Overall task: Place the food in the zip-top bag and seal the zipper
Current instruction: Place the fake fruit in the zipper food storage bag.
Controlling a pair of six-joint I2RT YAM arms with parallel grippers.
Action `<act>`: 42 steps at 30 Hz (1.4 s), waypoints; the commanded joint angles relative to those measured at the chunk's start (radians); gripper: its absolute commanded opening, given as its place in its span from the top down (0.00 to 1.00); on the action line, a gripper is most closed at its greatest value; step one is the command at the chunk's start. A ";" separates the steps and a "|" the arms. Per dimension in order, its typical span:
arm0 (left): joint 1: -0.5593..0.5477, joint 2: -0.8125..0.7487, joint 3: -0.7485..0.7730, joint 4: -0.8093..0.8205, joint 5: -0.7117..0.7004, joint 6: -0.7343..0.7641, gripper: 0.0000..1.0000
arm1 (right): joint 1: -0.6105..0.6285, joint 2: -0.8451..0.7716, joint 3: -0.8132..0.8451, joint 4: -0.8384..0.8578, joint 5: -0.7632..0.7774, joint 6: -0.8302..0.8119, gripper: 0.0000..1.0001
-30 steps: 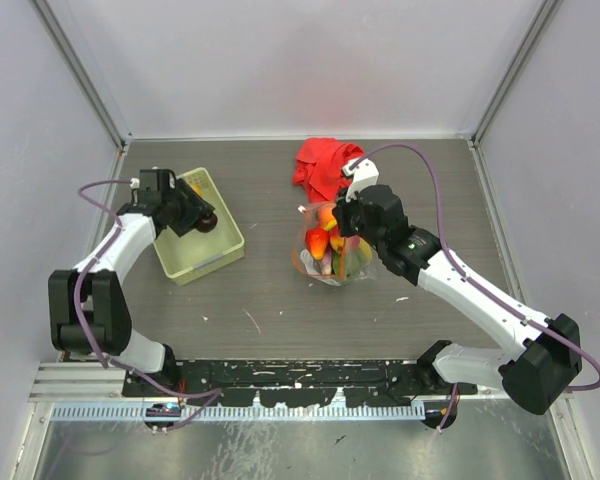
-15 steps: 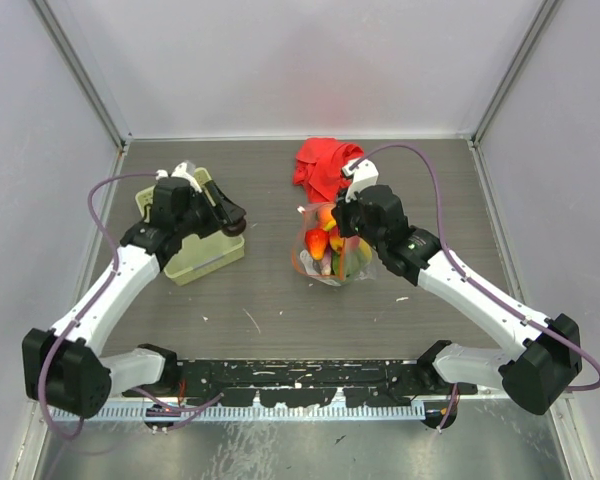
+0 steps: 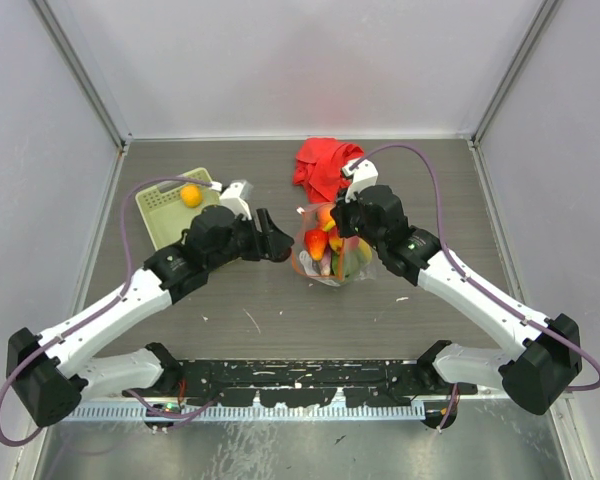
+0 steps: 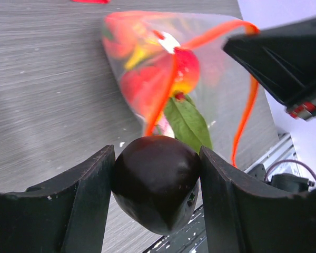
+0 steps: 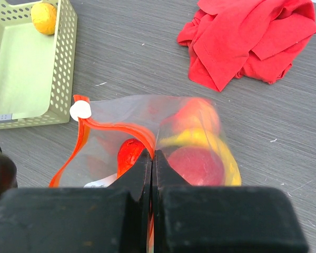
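Note:
The clear zip-top bag [image 3: 330, 252] lies mid-table with red, orange and yellow food inside; it also shows in the left wrist view [image 4: 163, 84] and the right wrist view [image 5: 189, 132]. My right gripper [image 5: 152, 158] is shut on the bag's red-orange zipper [image 5: 121, 132] and holds the mouth up. My left gripper [image 4: 157, 184] is shut on a dark purple piece [image 4: 157, 182], held above the table just left of the bag's mouth [image 3: 278, 246]. A yellow-orange round fruit [image 3: 190, 195] lies in the basket.
The pale green slotted basket [image 3: 165, 212] stands at the back left. A red cloth [image 3: 323, 165] lies crumpled behind the bag. The side walls close in the table on three sides.
My left arm has carried the dark purple piece from the basket rightward to just beside the bag. The right gripper and bag have stayed still.

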State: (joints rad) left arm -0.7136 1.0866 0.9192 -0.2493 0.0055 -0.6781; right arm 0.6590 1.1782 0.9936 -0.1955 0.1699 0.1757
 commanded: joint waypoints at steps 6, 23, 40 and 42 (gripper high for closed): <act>-0.199 0.039 0.025 0.236 -0.186 0.133 0.61 | -0.001 -0.039 0.015 0.062 -0.017 0.015 1.00; -0.278 0.348 0.060 0.655 -0.343 0.452 0.62 | -0.001 -0.055 0.024 0.054 -0.056 0.024 0.99; -0.282 0.545 0.067 0.992 -0.575 0.648 0.50 | -0.001 -0.046 0.030 0.051 -0.070 0.021 0.99; -0.281 0.568 0.074 1.011 -0.592 0.658 0.44 | -0.002 -0.046 0.028 0.051 -0.070 0.021 0.99</act>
State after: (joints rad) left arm -0.9928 1.6279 0.9367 0.6041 -0.5053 -0.0692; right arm 0.6571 1.1625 0.9928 -0.2039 0.1169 0.1902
